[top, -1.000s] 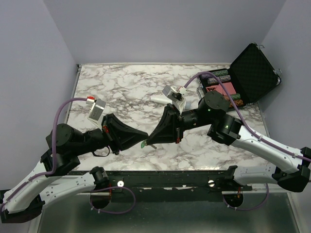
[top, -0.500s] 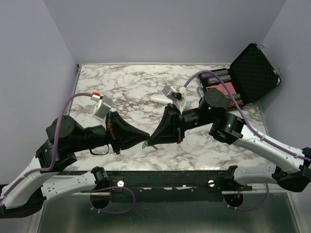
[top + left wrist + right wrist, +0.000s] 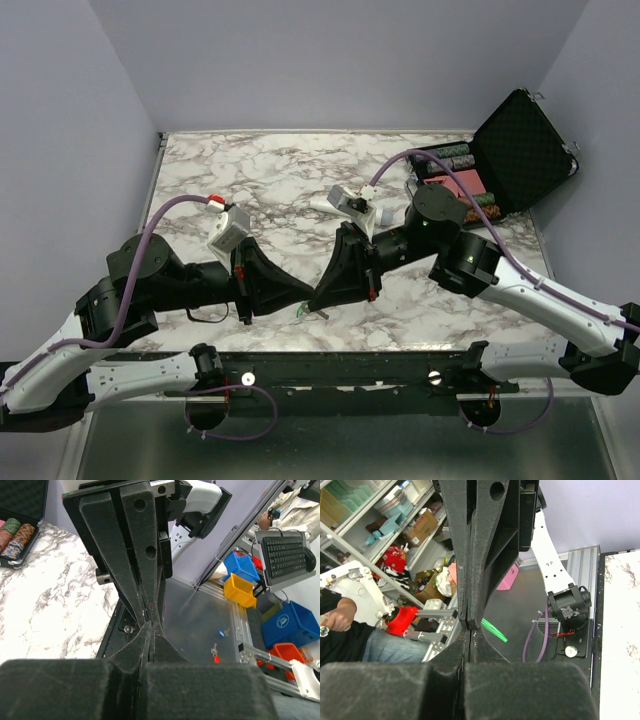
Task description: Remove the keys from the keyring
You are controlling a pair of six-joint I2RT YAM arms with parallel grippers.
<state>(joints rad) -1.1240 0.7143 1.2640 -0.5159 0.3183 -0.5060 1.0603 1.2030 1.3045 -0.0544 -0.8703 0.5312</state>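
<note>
One marble desk (image 3: 250,170). One black case (image 3: 520,140) open at far right corner, chips (image 3: 450,158) in rows inside. Two tools: left tool (image 3: 303,296) and right tool (image 3: 320,297), each with fingers pressed together, tips meeting above near desk edge. One green keyring (image 3: 300,313) at that junction; which tool pinches it, cannot tell

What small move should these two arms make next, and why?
Probably ease the two grippers slightly apart. The left gripper and right gripper are both shut, meeting tip to tip above the table, with the green keyring and the grey key hanging right at that junction, apparently not yet separated.
</note>
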